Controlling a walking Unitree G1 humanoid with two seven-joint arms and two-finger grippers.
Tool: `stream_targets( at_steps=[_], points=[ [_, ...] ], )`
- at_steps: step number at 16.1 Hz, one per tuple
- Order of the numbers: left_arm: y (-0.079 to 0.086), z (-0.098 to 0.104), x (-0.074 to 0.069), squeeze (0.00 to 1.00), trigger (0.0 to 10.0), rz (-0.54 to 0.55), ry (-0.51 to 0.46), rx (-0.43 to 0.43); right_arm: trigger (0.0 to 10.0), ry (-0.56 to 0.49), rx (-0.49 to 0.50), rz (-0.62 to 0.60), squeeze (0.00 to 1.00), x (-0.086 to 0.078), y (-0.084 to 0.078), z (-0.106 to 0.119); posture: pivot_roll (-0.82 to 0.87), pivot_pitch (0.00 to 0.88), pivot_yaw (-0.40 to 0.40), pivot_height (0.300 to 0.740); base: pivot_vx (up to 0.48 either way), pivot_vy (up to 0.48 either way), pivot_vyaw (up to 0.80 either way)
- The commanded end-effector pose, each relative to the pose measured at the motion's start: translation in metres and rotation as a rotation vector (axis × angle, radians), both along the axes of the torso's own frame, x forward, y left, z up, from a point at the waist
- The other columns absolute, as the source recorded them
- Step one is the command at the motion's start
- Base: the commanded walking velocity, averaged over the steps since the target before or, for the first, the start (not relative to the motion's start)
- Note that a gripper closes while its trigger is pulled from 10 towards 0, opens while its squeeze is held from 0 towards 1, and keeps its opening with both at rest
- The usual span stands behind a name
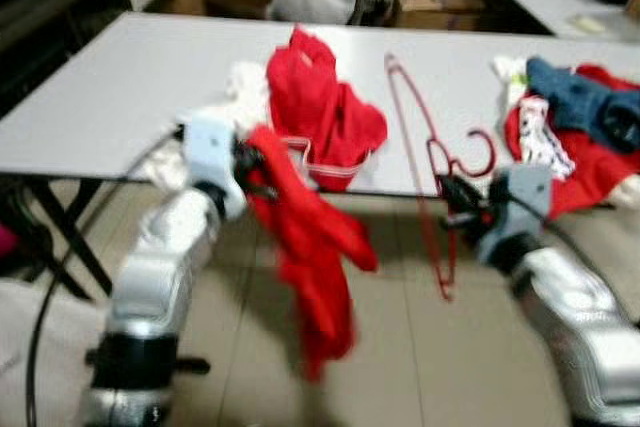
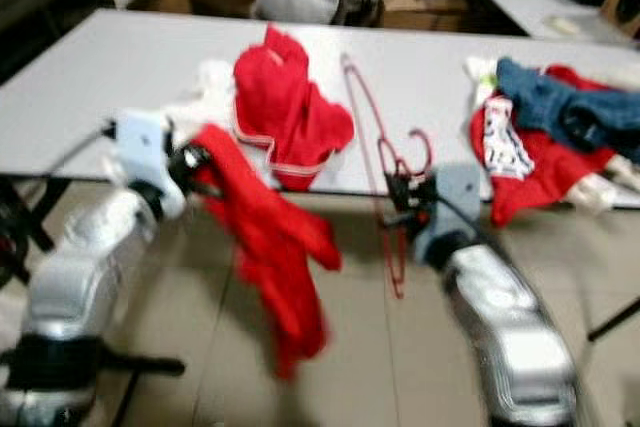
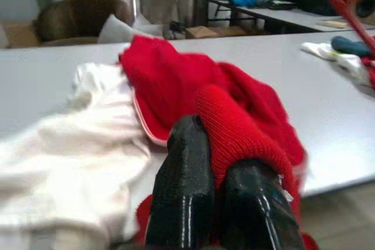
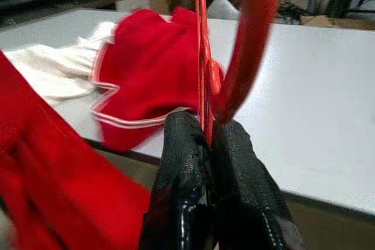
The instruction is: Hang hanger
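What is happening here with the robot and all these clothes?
The robot stands at a white table strewn with clothes. Its left gripper is shut on a red garment that hangs down past the table edge. Its right gripper is shut on a thin red hanger near the hook. The garment is not yet on the hanger. More clothes lie on the table: a red pile in the middle, another heap at the right.

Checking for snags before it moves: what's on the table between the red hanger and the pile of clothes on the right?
In the left eye view, bare grey table lies between the red hanger and the clothes pile.
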State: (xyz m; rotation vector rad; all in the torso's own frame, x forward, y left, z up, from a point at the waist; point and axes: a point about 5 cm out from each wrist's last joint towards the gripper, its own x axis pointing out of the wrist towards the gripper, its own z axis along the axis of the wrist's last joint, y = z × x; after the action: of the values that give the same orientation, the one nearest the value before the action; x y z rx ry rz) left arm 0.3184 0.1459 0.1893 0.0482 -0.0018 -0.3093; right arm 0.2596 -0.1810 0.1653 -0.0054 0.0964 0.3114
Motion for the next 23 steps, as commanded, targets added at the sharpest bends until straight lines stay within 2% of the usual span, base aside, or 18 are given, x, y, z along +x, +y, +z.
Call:
stream_targets(
  at_steps=[1, 5, 8, 11, 12, 15, 20, 21, 23],
  points=[
    [-0.004, 0.017, 0.007, 0.00, 10.0, 0.002, -0.065, 0.015, 10.0, -0.026, -0.031, 0.070, 0.00, -0.004, -0.010, 0.011, -0.11, 0.000, -0.001, 0.740, 0.368, 0.000, 0.00],
    [0.037, 0.066, 0.039, 0.00, 10.0, 0.148, -0.164, 0.094, 10.0, 0.032, -0.192, 0.413, 0.00, -0.027, -0.033, 0.034, -0.11, 0.000, -0.006, 0.740, 0.376, 0.000, 0.00],
    [0.051, 0.094, 0.054, 0.00, 10.0, 0.179, -0.218, 0.131, 10.0, 0.085, -0.264, 0.555, 0.00, -0.038, -0.042, 0.044, -0.11, 0.000, -0.003, 0.740, 0.382, 0.000, 0.00],
    [0.056, 0.120, 0.064, 0.00, 10.0, 0.175, -0.276, 0.147, 10.0, 0.093, -0.272, 0.653, 0.00, -0.037, -0.037, 0.053, -0.11, 0.000, -0.003, 0.740, 0.381, 0.000, 0.00],
    [0.056, 0.122, 0.065, 0.00, 10.0, 0.172, -0.280, 0.145, 10.0, 0.093, -0.272, 0.662, 0.00, -0.037, -0.036, 0.053, -0.11, 0.000, -0.003, 0.740, 0.382, 0.000, 0.00],
    [0.050, 0.142, 0.071, 0.00, 10.0, 0.127, -0.336, 0.159, 10.0, 0.075, -0.276, 0.760, 0.00, -0.032, -0.019, 0.054, -0.11, 0.000, -0.001, 0.740, 0.387, 0.000, 0.00],
    [0.046, 0.165, 0.077, 0.00, 10.0, 0.088, -0.397, 0.157, 10.0, 0.051, -0.288, 0.829, 0.00, -0.021, -0.007, 0.057, -0.10, 0.000, 0.001, 0.740, 0.388, 0.000, 0.00],
    [0.044, 0.172, 0.079, 0.00, 10.0, 0.075, -0.411, 0.152, 10.0, 0.043, -0.291, 0.842, 0.00, -0.017, -0.003, 0.059, -0.10, 0.000, 0.001, 0.740, 0.386, 0.000, 0.00],
    [0.032, 0.186, 0.080, 0.00, 10.0, 0.021, -0.431, 0.081, 10.0, 0.019, -0.316, 0.855, 0.00, -0.004, 0.007, 0.062, -0.10, 0.000, 0.001, 0.740, 0.322, 0.000, 0.00]
  ],
)
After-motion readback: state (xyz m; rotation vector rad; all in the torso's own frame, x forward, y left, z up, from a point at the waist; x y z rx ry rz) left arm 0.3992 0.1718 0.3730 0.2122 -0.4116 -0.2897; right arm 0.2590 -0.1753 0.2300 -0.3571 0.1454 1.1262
